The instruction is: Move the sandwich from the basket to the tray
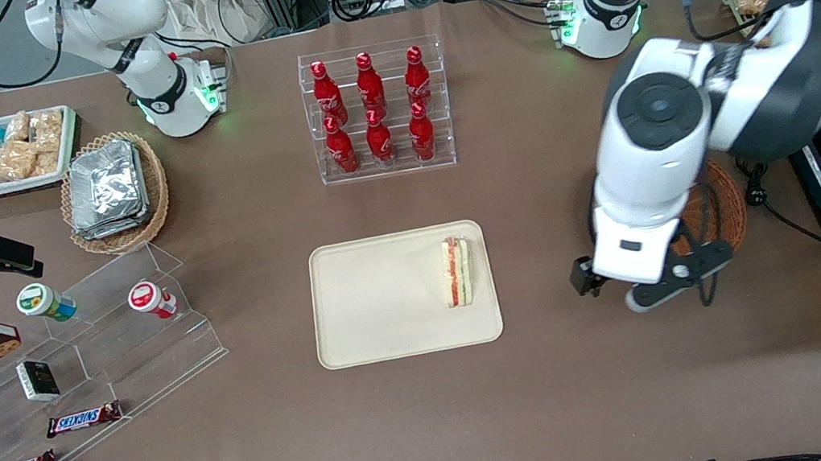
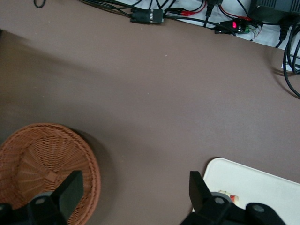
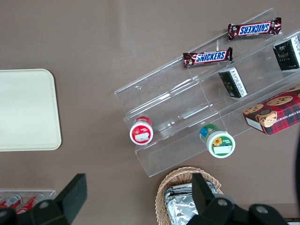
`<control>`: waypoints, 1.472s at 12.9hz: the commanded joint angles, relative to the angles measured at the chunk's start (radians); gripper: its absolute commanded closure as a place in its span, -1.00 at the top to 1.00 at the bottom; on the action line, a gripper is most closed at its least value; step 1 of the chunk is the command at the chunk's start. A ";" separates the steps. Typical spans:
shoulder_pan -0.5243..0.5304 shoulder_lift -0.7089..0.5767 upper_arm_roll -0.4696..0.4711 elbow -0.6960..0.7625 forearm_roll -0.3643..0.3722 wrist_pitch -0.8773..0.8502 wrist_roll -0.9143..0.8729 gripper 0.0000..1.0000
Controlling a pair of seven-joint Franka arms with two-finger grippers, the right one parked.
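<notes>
Sandwich placement looks done: the triangular white-bread sandwich (image 1: 456,272) with red and green filling is lying on the flat cream rectangular tray (image 1: 380,300), near its edge toward the working arm, at the centre of the front view. The round reddish-brown wicker basket (image 2: 33,164) is sitting empty. The left gripper (image 2: 136,197) is hanging over bare brown table between basket and tray, its fingers (image 2: 70,192) spread wide and holding nothing. Only retreating seems left. Red bottles in a clear rack (image 1: 376,109) are standing farther from the camera, well apart, blocking nothing.
</notes>
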 commanded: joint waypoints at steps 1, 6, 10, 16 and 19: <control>0.079 -0.072 -0.008 -0.023 -0.083 -0.033 0.107 1.00; 0.170 -0.122 -0.006 -0.017 -0.194 -0.130 0.299 1.00; 0.155 -0.223 0.100 -0.052 -0.278 -0.133 0.461 1.00; -0.011 -0.381 0.408 -0.153 -0.418 -0.147 0.646 1.00; -0.011 -0.466 0.417 -0.233 -0.423 -0.182 0.667 1.00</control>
